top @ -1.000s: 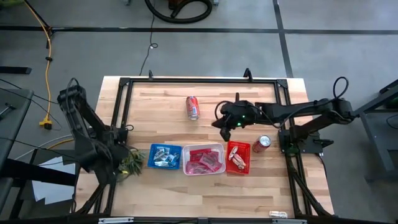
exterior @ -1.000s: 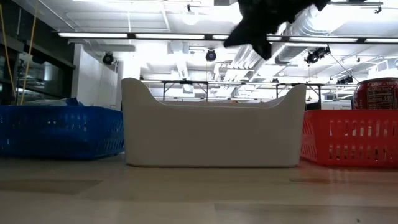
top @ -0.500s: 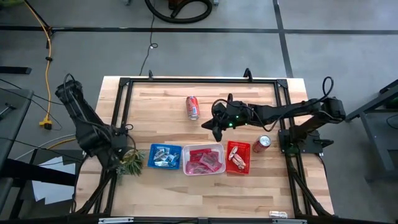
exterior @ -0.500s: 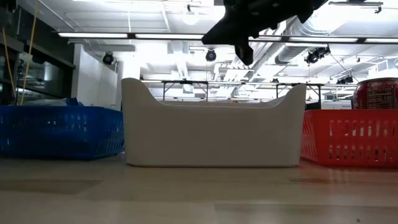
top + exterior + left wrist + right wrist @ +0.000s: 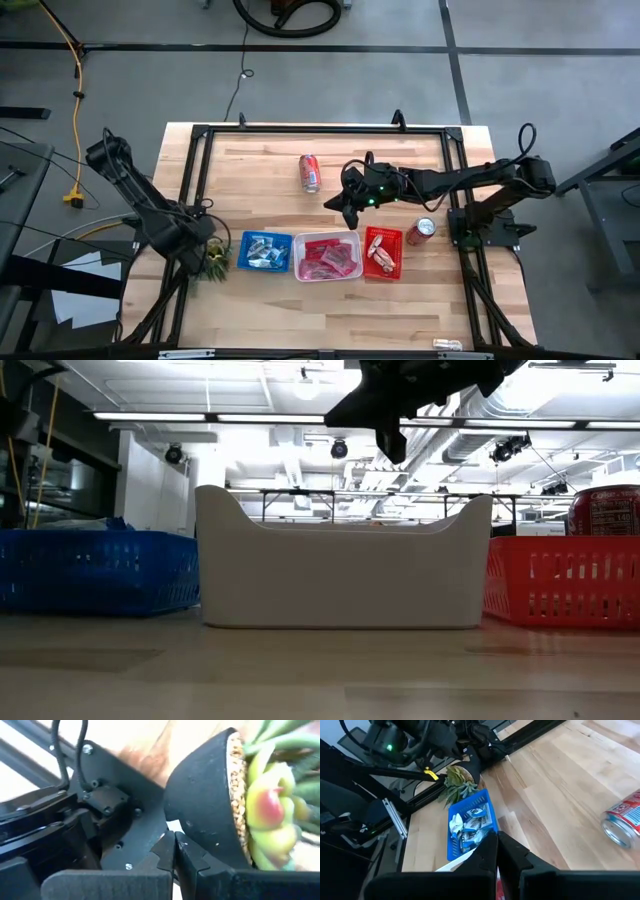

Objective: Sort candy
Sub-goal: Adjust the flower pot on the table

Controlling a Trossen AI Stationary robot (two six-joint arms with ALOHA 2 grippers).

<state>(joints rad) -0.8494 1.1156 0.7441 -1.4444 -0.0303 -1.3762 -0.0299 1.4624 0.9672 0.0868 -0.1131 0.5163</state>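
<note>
The candy lies sorted in three trays in a row near the table's near edge. The blue tray (image 5: 265, 251) holds blue-and-white bars (image 5: 470, 826), the white tray (image 5: 328, 257) pink packets, and the red tray (image 5: 383, 252) white-and-pink pieces. My right gripper (image 5: 349, 210) (image 5: 496, 845) is shut and holds nothing. It hangs above the table just beyond the white tray and shows at the top of the low view (image 5: 388, 445). My left gripper (image 5: 203, 250) (image 5: 174, 851) is shut, close beside the black pot (image 5: 205, 815) of the small green plant (image 5: 214, 261). My left gripper stands with its shut fingertips right next to the plant pot's black side (image 5: 190, 837). Whether they touch it, I cannot tell.
One red soda can (image 5: 310, 172) lies on the far middle of the table, another (image 5: 421, 231) lies right of the red tray. A black frame (image 5: 320, 130) runs around the table. Bare wood lies between the trays and the far can.
My right gripper has moved a little toward the table's left edge, then held still. My left arm has swung its gripper a little toward the plant.
</note>
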